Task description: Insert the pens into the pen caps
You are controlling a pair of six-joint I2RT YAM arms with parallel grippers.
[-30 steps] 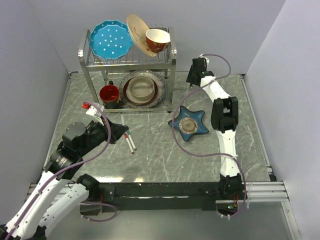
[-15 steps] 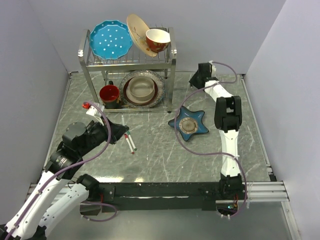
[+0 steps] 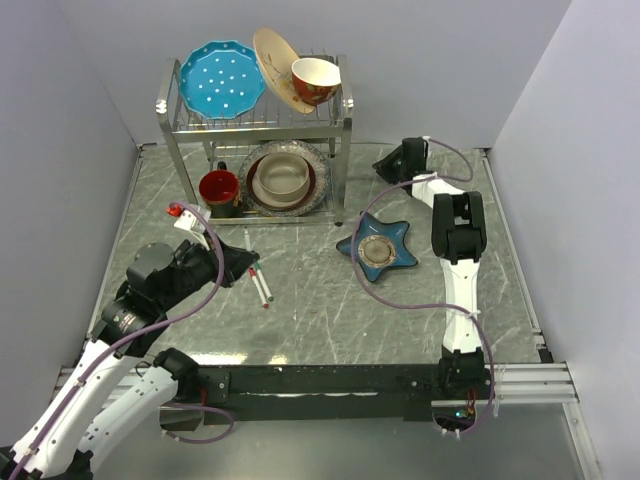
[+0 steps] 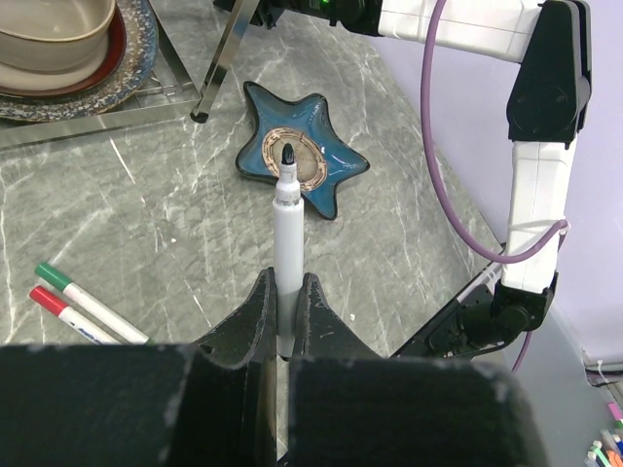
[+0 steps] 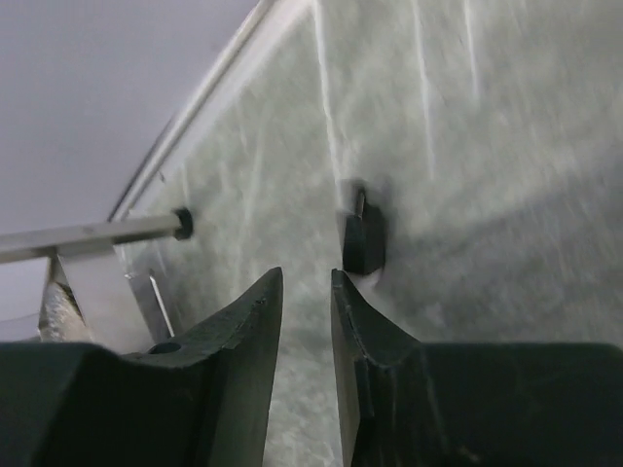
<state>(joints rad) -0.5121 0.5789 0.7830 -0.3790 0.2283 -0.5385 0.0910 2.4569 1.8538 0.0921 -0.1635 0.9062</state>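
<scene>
My left gripper is shut on a white-barrelled pen with a bare black tip, pointing up. In the top view this gripper hovers at the left-middle. Two more pens lie on the table beside it, one with a green end and one with a red end; both show in the top view. My right gripper is slightly open and empty, low over the far table. A small dark pen cap lies just ahead and right of its tips.
A metal dish rack with plates, bowls and a red mug stands at the back. Its right leg is close to my right gripper. A blue star-shaped dish sits mid-table. A small red thing sits on my left gripper.
My right gripper has swung down and toward the rack's right leg at the back of the table. The left arm and its pen have not moved.
</scene>
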